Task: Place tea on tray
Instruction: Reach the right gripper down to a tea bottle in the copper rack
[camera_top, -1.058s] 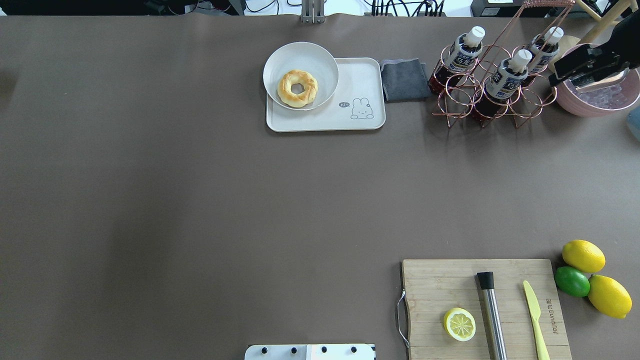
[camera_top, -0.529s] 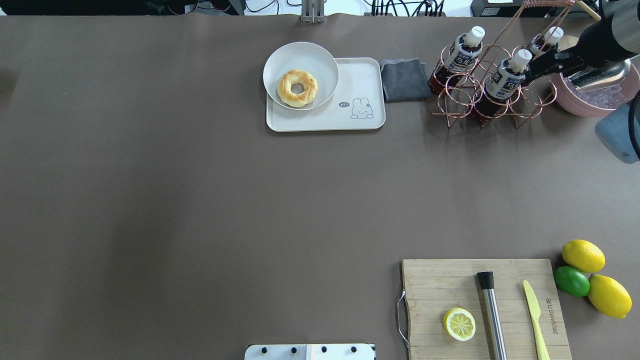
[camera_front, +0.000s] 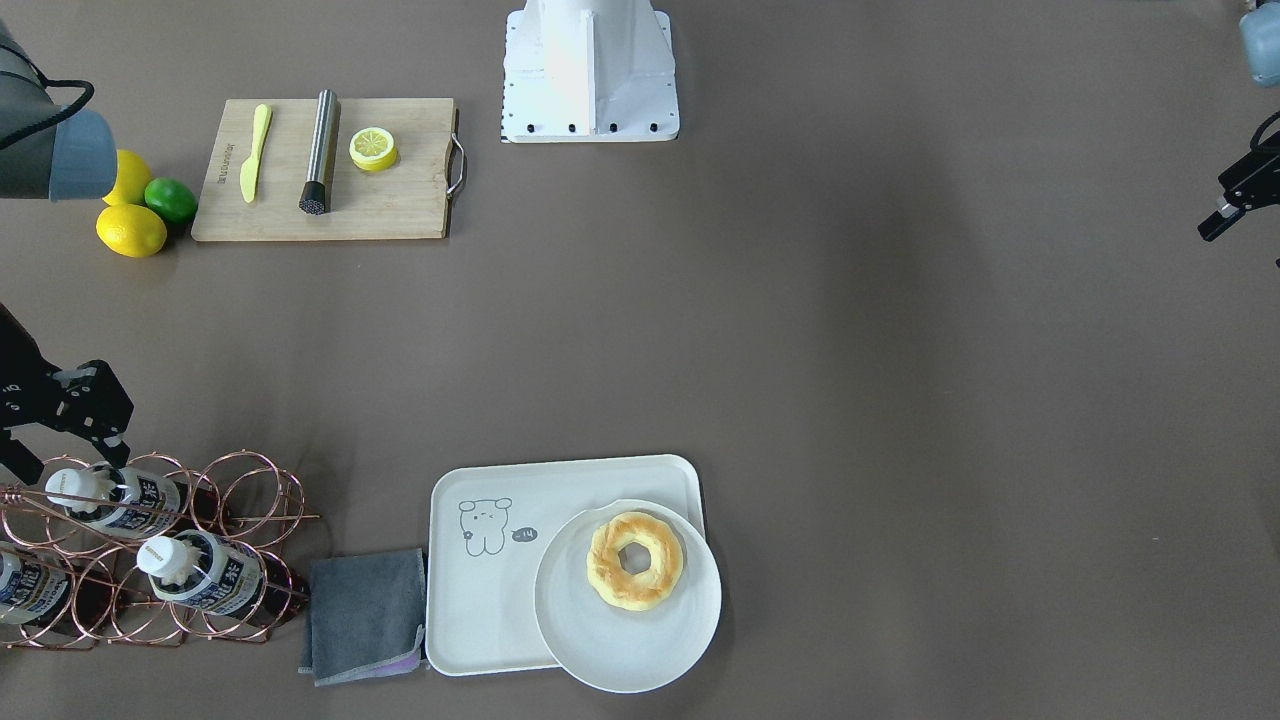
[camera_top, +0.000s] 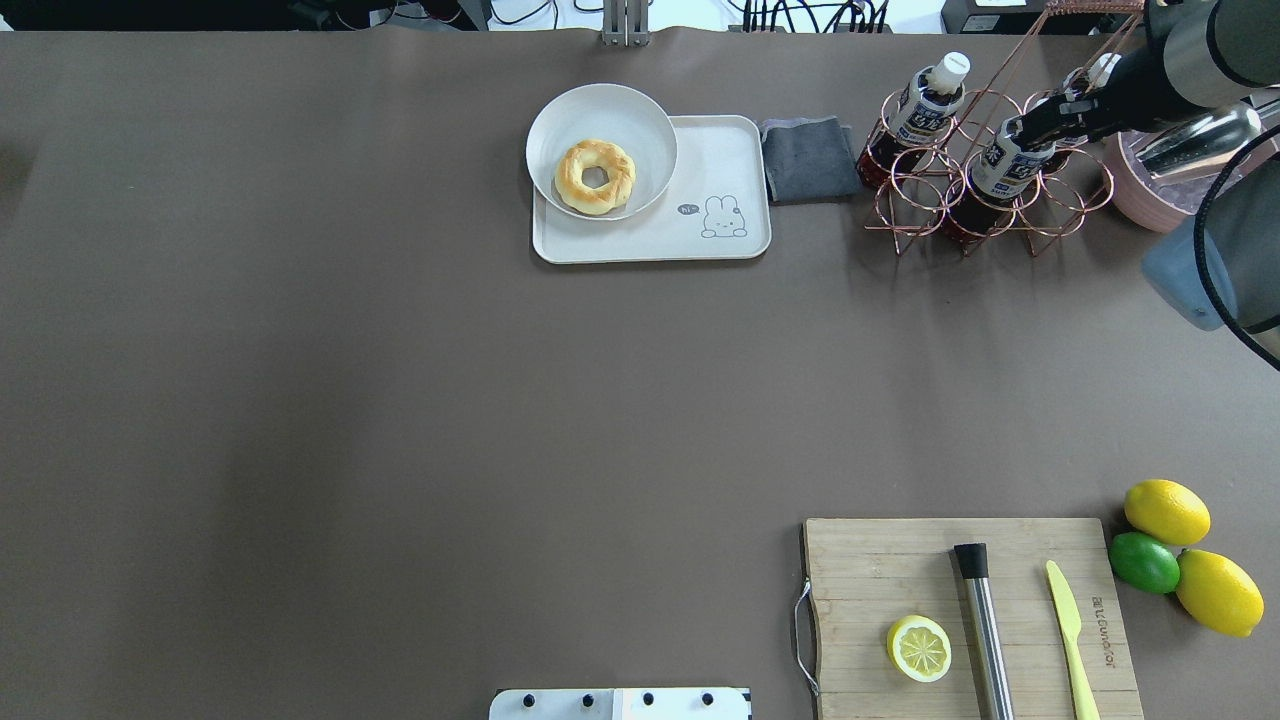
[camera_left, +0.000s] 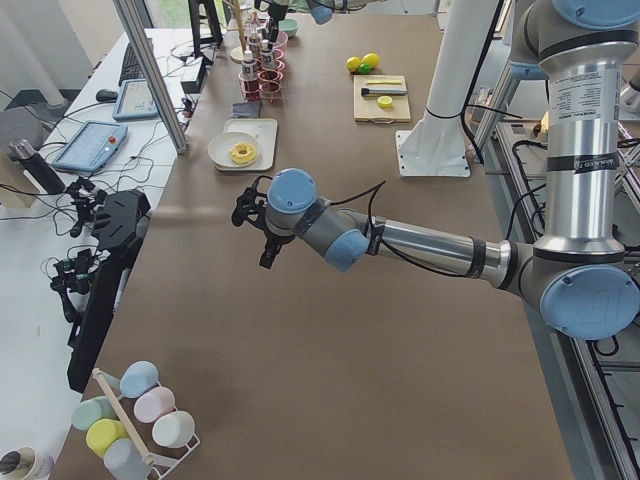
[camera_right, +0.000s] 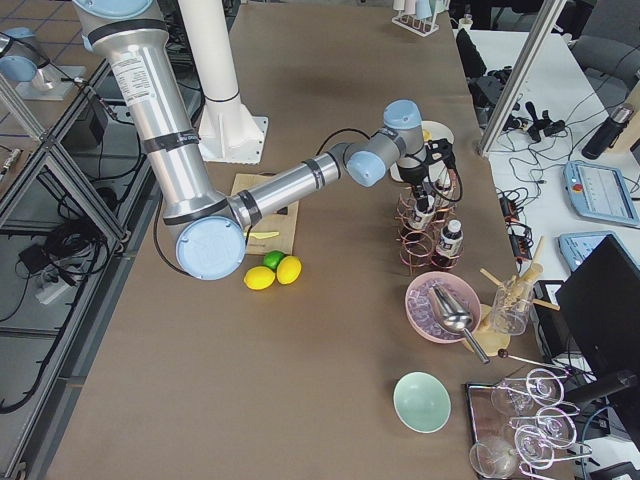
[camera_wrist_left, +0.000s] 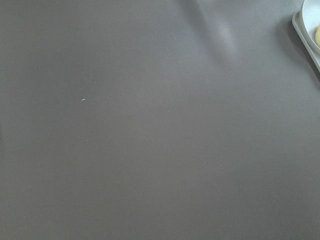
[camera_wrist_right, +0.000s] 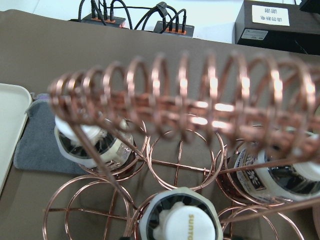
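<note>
Three tea bottles stand in a copper wire rack (camera_top: 905, 215): one at its left (camera_top: 930, 105), one in the middle (camera_top: 1005, 165) and one at the back right (camera_top: 1095, 72), partly hidden by my arm. My right gripper (camera_top: 1040, 122) hovers open just above the middle bottle's cap, touching nothing; it also shows in the front-facing view (camera_front: 85, 410). The right wrist view looks down on that white cap (camera_wrist_right: 177, 220). The white tray (camera_top: 725, 160) with its cartoon drawing lies left of the rack. My left gripper (camera_front: 1225, 205) is open and empty, far away over the open table.
A round white plate (camera_top: 600, 110) with a doughnut (camera_top: 595, 177) overlaps the tray's left end. A grey cloth (camera_top: 808, 158) lies between tray and rack. A pink bowl with a scoop (camera_top: 1165, 205) stands right of the rack. A cutting board (camera_top: 880, 570), lemons and a lime lie near the robot.
My right gripper has moved left, from over the pink bowl to above the middle bottle in the rack. Nothing else has moved.
</note>
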